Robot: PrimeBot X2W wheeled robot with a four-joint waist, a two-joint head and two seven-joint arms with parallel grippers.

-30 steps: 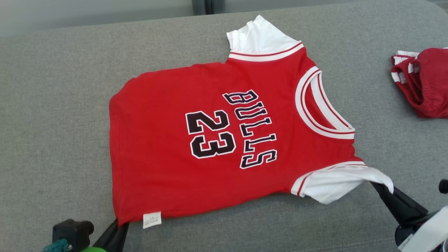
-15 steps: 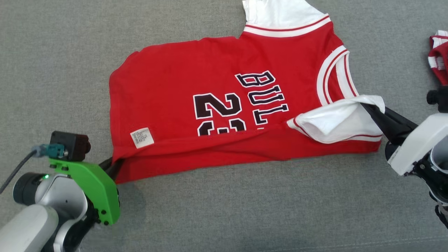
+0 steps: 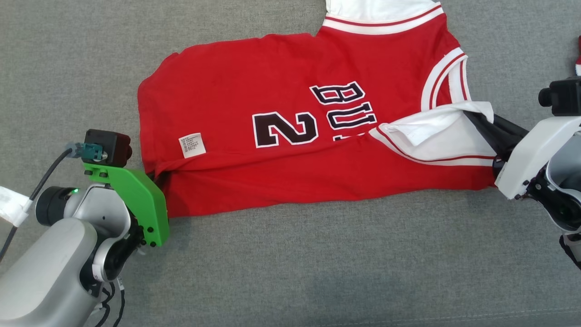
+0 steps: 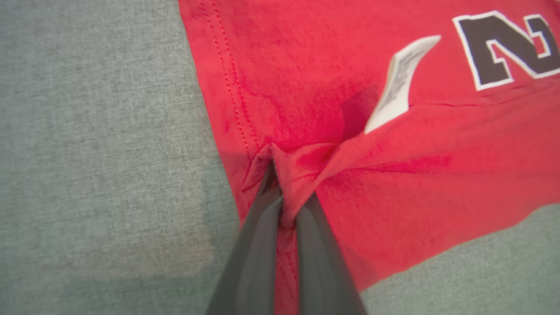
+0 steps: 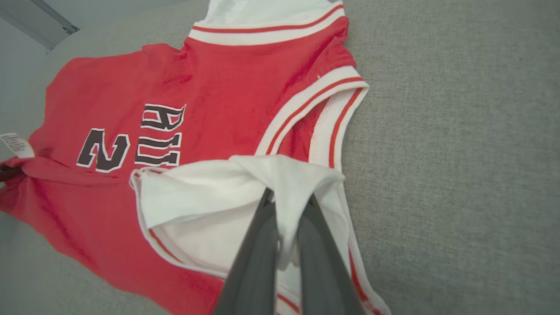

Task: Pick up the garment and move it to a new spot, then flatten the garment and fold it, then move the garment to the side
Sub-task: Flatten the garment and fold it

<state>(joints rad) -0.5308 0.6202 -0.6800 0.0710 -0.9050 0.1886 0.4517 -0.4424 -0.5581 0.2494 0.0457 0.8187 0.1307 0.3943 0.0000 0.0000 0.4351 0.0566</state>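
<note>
A red jersey (image 3: 281,104) with white sleeves and black lettering lies on the grey cushion, its near long edge folded up over the print. My left gripper (image 3: 155,176) is shut on the red hem corner (image 4: 284,175) at the lower left. My right gripper (image 3: 476,121) is shut on the white sleeve (image 3: 435,131), which is lifted and carried over the jersey body; the right wrist view has the sleeve (image 5: 245,192) bunched between the fingers. A white care label (image 3: 192,145) faces up near the left hem. The "2" and part of "BU" remain uncovered.
The grey fabric surface (image 3: 317,263) stretches all around the jersey. A sliver of another red and white garment (image 3: 578,56) lies at the far right edge. My pale forearms occupy the lower left corner and the middle of the right edge.
Both grippers have carried the near edge of the jersey farther away from me, so the fold now hides the second digit and more of the lettering. The head camera's view has also shifted down.
</note>
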